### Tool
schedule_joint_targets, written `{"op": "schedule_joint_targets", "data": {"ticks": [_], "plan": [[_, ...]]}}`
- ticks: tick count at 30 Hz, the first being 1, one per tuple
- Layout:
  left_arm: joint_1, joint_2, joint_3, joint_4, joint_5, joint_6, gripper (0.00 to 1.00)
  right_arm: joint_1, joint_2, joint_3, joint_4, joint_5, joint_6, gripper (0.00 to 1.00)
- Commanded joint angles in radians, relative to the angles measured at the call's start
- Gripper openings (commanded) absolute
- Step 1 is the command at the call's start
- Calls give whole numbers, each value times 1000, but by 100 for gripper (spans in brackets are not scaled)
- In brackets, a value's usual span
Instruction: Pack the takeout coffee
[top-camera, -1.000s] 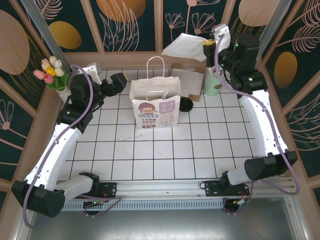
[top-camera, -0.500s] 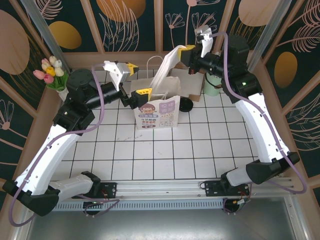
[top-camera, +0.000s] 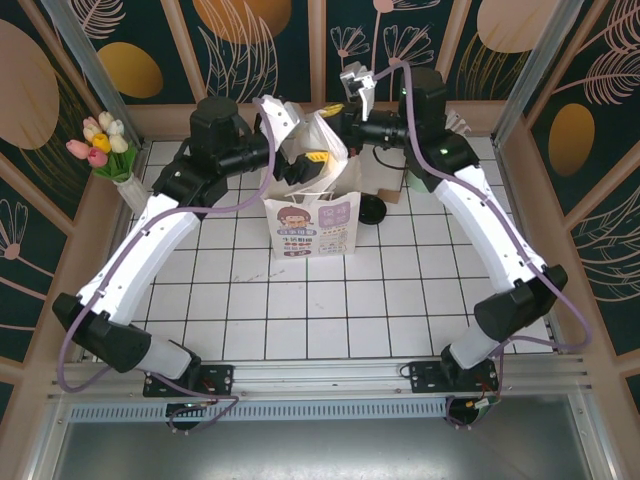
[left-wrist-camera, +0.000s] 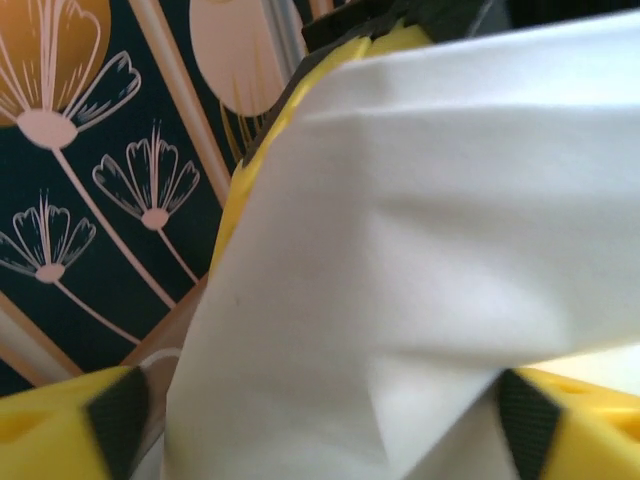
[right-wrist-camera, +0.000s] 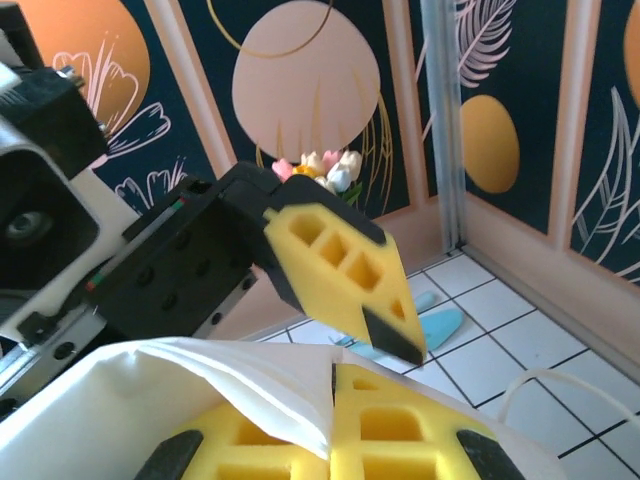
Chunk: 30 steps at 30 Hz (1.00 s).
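Observation:
The takeout coffee (top-camera: 371, 210), a short dark cup with a black round top, stands on the tiles just right of the white paper bag (top-camera: 310, 225). Above the bag's mouth my right gripper (top-camera: 335, 125) is shut on a folded white paper sheet (top-camera: 318, 138). In the right wrist view its yellow fingers (right-wrist-camera: 440, 440) pinch the sheet (right-wrist-camera: 240, 390) at the bottom edge. My left gripper (top-camera: 298, 135) reaches in from the left, open. The sheet (left-wrist-camera: 400, 250) lies between its wide-apart yellow fingers (left-wrist-camera: 60, 430), and one of its fingers (right-wrist-camera: 340, 270) hovers over the paper.
A cardboard box (top-camera: 385, 165) sits behind the bag at the back. A bunch of tulips (top-camera: 100, 140) stands at the back left corner. A light-blue utensil (right-wrist-camera: 430, 325) lies on the tiles near the wall. Wooden rails fence the table.
Both arms swung in from the sides to meet above the bag. The right one carried the white sheet there. The left gripper's jaws came round the sheet and narrowed slightly.

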Motion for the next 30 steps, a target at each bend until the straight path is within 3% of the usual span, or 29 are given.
{"op": "schedule_joint_targets", "data": {"ticks": [1, 3, 4, 9, 10, 12, 14, 17, 19, 22, 25, 27, 30], "plan": [[6, -2, 11, -6, 1, 83, 60, -19, -26, 30, 61, -90, 7, 0], [11, -21, -27, 10, -4, 87, 32, -43, -50, 3, 84, -124, 15, 0], [15, -30, -46, 20, -13, 87, 23, -54, -61, -12, 92, -137, 12, 0], [24, -41, -63, 44, -105, 61, 0, -81, -107, -61, 56, -178, -56, 0], [24, -42, -59, 51, -119, 46, 0, -80, -117, -71, 48, -170, -70, 8], [24, -44, -55, 76, -162, -2, 0, -80, -145, -98, 35, -117, -112, 38], [24, -37, -51, 94, -263, -89, 0, -84, -186, -140, 34, 66, -126, 64], [24, -16, -64, 35, -330, -203, 0, -101, -273, -247, 87, 296, -135, 91], [24, -23, -120, 38, -280, -246, 0, -115, -331, -339, 140, 370, -152, 99], [24, -23, -206, 95, -277, -295, 0, -128, -386, -433, 168, 380, -194, 99], [24, 22, -213, 60, -340, -311, 0, -129, -397, -466, 27, 176, -346, 98], [24, 38, -219, 32, -283, -306, 0, -117, -407, -512, -14, 82, -411, 99], [24, 19, -305, 48, -158, -227, 0, -102, -412, -566, 6, 77, -423, 99]]}}
